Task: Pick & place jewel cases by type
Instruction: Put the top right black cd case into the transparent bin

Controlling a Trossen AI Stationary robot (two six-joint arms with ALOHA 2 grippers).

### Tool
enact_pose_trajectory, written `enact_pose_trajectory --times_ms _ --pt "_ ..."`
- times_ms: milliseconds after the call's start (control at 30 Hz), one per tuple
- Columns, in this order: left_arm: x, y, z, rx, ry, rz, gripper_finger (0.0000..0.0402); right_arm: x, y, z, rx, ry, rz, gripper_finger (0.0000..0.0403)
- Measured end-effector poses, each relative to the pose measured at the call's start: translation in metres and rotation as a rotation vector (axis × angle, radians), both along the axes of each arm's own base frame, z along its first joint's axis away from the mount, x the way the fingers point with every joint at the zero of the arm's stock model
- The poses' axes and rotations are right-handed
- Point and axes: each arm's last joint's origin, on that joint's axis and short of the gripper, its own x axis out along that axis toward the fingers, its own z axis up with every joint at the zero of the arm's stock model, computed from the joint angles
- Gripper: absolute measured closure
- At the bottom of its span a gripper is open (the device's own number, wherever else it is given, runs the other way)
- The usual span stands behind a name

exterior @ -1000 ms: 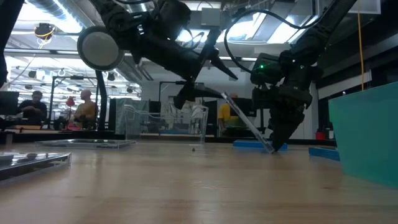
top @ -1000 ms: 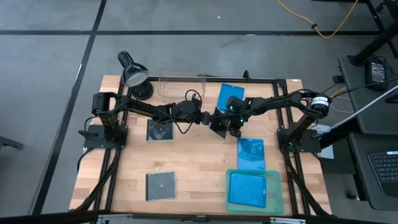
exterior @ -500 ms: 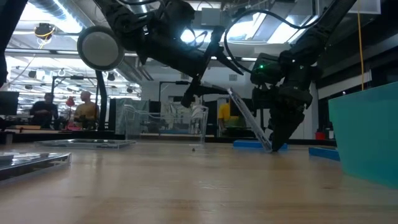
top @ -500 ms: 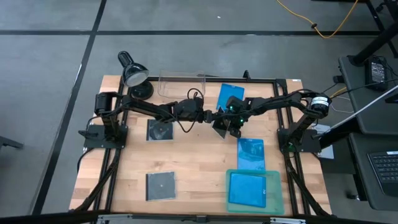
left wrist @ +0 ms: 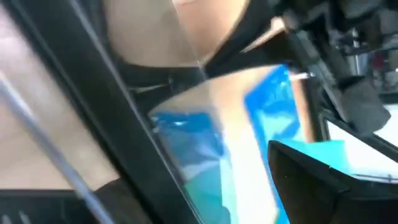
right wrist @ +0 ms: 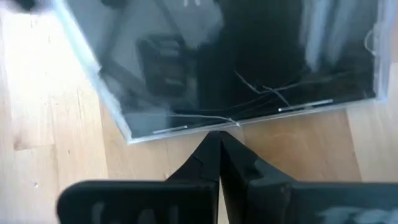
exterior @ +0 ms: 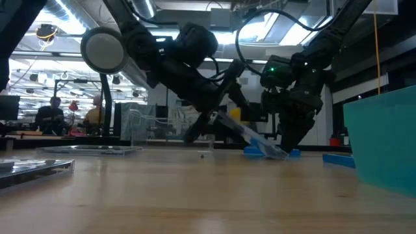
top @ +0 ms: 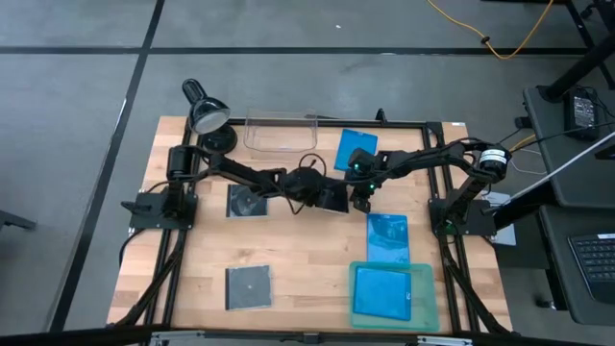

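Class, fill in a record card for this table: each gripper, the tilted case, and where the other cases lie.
left gripper: mid-table, at the tilted case's raised edge
right gripper: jaws shut, tips against the tilted case's lower edge
tilted case: square, clear, one edge on the table
back blue case: flat, near the far edge
middle blue case: flat on the table
near blue case: inside the teal tray
square cases: two flat on the left side

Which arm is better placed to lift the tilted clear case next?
Left, probably: the left end effector meets the tilted clear case at its raised edge. The right end effector, shut, only props the lower edge on the table.
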Motion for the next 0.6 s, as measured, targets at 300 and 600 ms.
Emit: enact_pose_trajectory --times_ms 300,600 --pt "-0.002 0.008 0.007 0.042 0.013 0.024 0.0190 0.000 0.000 0.000 0.000 0.000 0.002 0.0398" --pt "-0.001 0.008 0.007 0.037 0.007 0.018 0.0249 -0.002 0.001 -0.001 0.010 0.011 0.021 0.0391"
